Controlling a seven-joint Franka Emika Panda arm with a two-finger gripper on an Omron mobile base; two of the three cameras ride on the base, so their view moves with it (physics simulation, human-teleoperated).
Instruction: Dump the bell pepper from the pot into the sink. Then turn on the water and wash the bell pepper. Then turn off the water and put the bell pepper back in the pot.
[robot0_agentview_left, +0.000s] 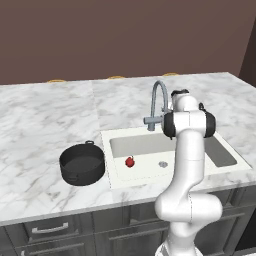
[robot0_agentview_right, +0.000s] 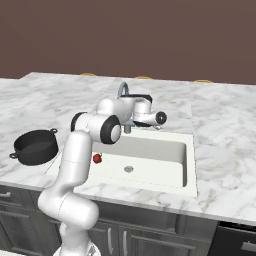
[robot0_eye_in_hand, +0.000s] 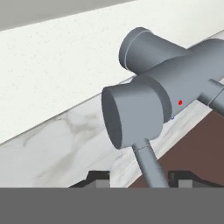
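The red bell pepper (robot0_agentview_left: 129, 161) lies on the floor of the white sink (robot0_agentview_left: 150, 175), left of the drain (robot0_agentview_left: 162, 164), while the empty black pot (robot0_agentview_left: 82, 164) stands on the marble worktop (robot0_agentview_left: 45, 125) just beside the basin's left rim. At the back edge, the gripper (robot0_eye_in_hand: 141, 177) has its jaws open around the thin lever (robot0_eye_in_hand: 148, 164) of the grey faucet (robot0_agentview_left: 157, 102). The dump looks done; turning the water on appears to be in hand, and it likely calls for swinging that lever.

- Even, bright rendered light, no glare; base views sharp
- Soft shadow inside the sink (robot0_agentview_left: 150, 172); hand view close on the faucet (robot0_eye_in_hand: 148, 96), slightly soft
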